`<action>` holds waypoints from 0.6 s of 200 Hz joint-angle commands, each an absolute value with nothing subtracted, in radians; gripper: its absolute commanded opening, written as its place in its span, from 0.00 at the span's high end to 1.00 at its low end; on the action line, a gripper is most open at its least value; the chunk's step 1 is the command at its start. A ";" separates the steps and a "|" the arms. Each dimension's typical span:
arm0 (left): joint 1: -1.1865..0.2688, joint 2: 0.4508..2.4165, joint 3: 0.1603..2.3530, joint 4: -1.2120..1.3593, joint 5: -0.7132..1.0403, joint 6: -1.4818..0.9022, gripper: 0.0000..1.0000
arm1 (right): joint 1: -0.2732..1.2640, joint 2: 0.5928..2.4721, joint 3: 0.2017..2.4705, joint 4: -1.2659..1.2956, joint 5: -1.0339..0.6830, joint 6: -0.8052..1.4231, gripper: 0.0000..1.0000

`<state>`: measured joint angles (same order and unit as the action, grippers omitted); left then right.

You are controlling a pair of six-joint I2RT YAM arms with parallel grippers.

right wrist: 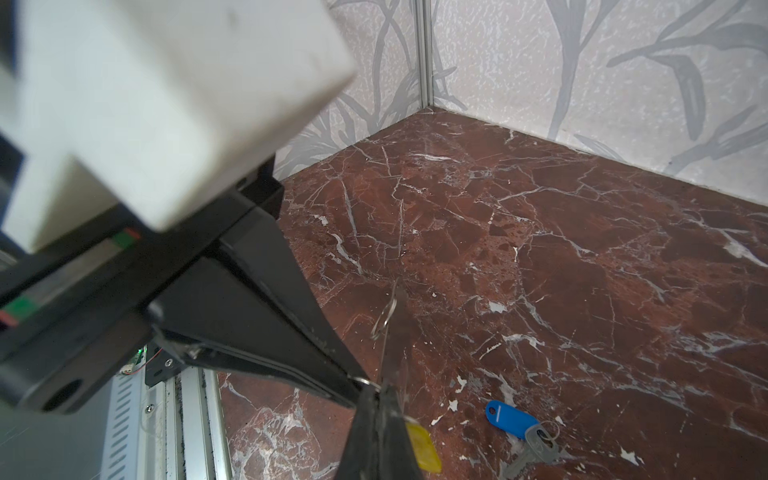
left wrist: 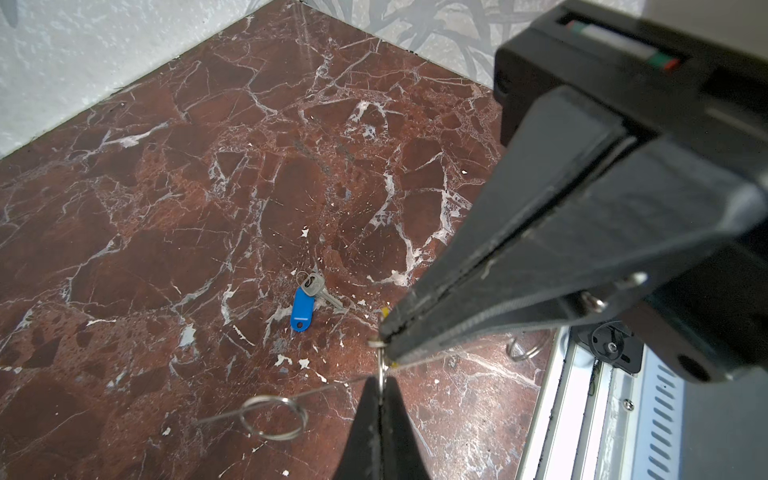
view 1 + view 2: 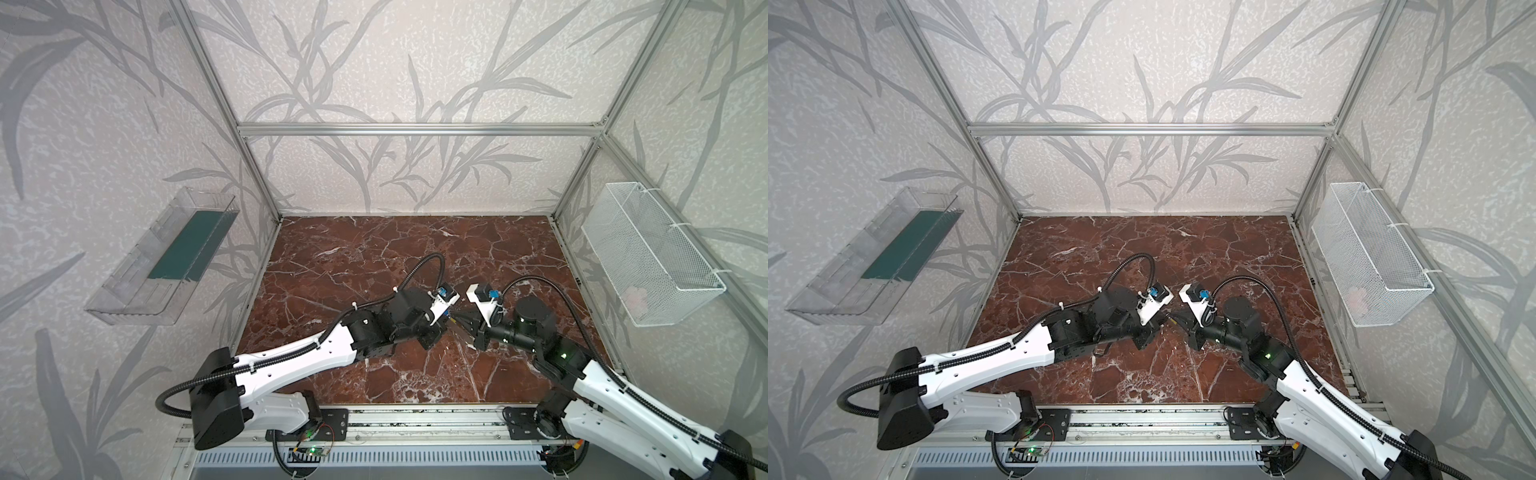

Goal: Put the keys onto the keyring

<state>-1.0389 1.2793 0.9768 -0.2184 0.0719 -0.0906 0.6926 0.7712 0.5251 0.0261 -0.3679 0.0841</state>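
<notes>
Tips of your left gripper [image 2: 380,388] and right gripper [image 1: 376,395], both pinched shut, meet at a small metal ring [image 2: 376,343], blue key [image 2: 302,305] lying apart.

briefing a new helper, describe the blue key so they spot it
On the red marble tabletop, near the left gripper and right gripper, lies the blue key. Only it has a blue tag; the yellow tag sits by the grippers.

Wears white shells [image 3: 303,359] over black joints [image 3: 395,320], trails ribbed black cables [image 3: 434,254], carries white camera blocks [image 3: 484,309] with blue plugs [image 3: 493,293], ends in tapered black fingers [image 2: 540,249].
</notes>
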 commanded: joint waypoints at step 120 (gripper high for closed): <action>-1.018 1.263 0.965 -0.206 0.057 -0.109 1.00 | 0.682 0.768 0.543 0.034 -0.274 0.101 1.00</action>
